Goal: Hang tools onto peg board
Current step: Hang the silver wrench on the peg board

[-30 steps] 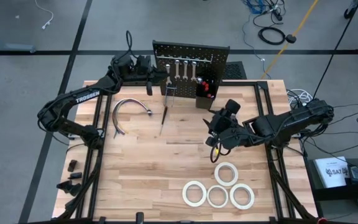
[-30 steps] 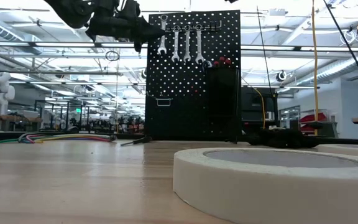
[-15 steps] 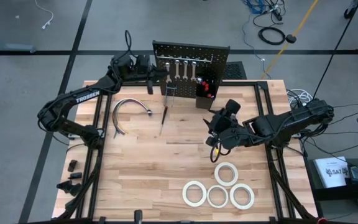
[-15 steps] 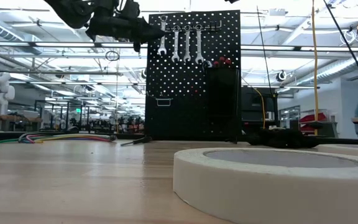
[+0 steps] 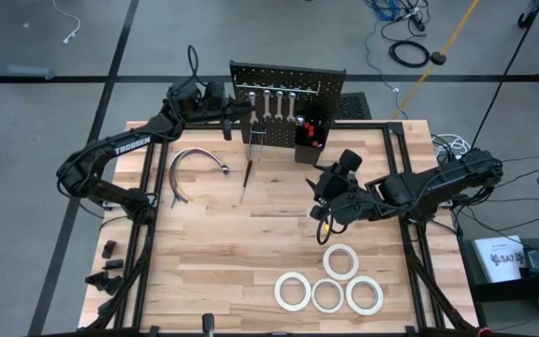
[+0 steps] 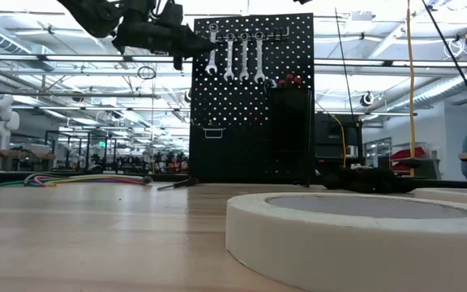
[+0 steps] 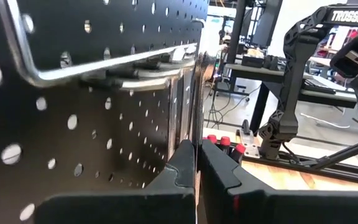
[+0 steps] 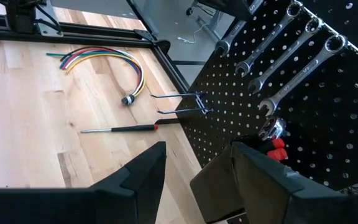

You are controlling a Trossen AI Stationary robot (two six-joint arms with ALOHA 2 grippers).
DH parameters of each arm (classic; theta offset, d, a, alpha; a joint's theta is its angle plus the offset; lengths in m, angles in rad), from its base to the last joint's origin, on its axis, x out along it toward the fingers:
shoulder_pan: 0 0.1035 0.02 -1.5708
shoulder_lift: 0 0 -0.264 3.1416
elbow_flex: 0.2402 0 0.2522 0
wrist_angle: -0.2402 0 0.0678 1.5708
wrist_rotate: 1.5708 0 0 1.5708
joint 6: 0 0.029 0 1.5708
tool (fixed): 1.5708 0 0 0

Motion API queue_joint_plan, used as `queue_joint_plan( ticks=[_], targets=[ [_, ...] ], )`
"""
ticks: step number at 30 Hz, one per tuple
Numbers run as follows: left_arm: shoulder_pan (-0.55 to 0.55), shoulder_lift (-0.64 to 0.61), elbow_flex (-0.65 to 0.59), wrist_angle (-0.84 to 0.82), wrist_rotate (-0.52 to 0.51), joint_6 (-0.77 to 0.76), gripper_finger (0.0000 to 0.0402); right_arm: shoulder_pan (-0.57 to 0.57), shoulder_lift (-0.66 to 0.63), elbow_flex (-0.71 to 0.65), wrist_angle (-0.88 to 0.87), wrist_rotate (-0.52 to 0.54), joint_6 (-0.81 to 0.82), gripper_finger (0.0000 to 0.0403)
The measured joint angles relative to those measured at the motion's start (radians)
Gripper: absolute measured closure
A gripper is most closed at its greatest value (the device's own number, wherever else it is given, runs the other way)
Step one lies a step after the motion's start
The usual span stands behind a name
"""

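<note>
I see the peg board [image 6: 250, 101] standing upright at the far side of the table [image 6: 96, 235], four silver wrenches [image 6: 242, 55] hanging along its top. At its ten o'clock my left gripper [image 6: 186, 40] hangs beside the board's edge. A white tape roll [image 6: 363, 235] fills the foreground.

A pale wooden table [image 5: 213, 243] carries everything. Four white tape rolls [image 5: 330, 283] lie clustered just in front of the right claw [image 5: 324, 217]. A thin screwdriver [image 5: 246, 181] lies flat below the left claw [image 5: 229, 120], beside a curved bundle of coloured wires. The peg board [image 5: 285, 94] stands upright at the far edge (wrenches hang on it).
</note>
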Motion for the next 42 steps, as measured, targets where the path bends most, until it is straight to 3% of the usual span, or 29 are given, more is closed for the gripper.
queue_joint_plan(
  ticks=[25, 42],
  targets=[
    [0.040, 0.040, 0.000, 0.019, 0.059, -0.103, 0.0398, 0.000, 0.000, 0.000, 0.001, -0.004, 0.000, 0.0227],
    [0.040, 0.041, -0.001, -0.132, -0.085, 0.003, 0.0286, 0.000, 0.000, 0.000, -0.011, -0.003, 0.019, 0.0227]
  ],
)
